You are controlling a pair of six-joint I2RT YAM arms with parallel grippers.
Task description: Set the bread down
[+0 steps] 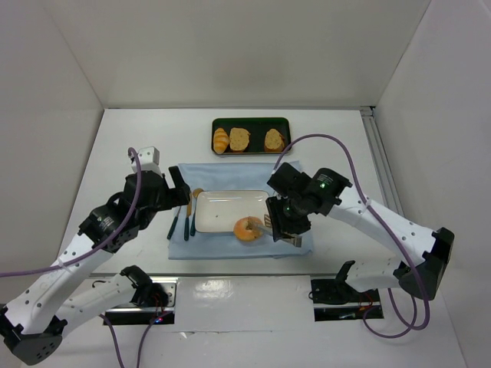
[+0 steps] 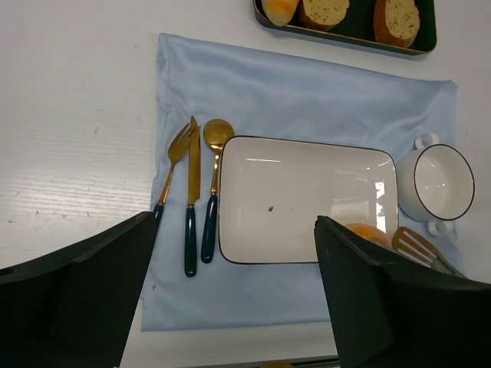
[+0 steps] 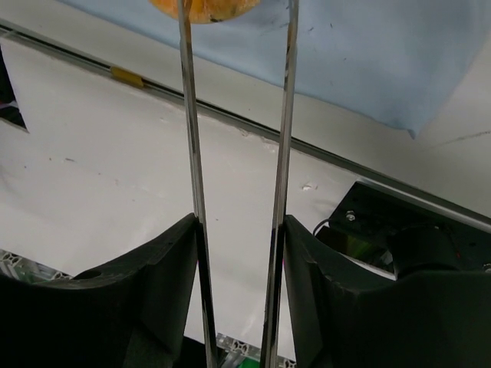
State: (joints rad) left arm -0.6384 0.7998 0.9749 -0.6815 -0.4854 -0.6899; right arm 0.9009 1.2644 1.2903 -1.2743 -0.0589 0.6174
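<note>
The bread (image 1: 247, 228), a golden-orange ring, rests at the near right corner of the white rectangular plate (image 1: 222, 203). My right gripper (image 1: 285, 224) holds a pair of metal tongs (image 1: 268, 224). In the right wrist view its fingers press the two parted tong arms (image 3: 192, 115), and the bread (image 3: 205, 9) shows between their far ends at the top edge. Whether the tongs still touch it I cannot tell. My left gripper (image 2: 234, 221) hangs open and empty over the left edge of the blue cloth; its right finger hides part of the bread (image 2: 368, 232).
A dark tray (image 1: 251, 123) at the back holds a ridged yellow roll and two brown slices. A fork, knife and spoon (image 2: 192, 192) lie left of the plate on the blue cloth (image 2: 307, 92). A white handled bowl (image 2: 439, 182) stands right of the plate.
</note>
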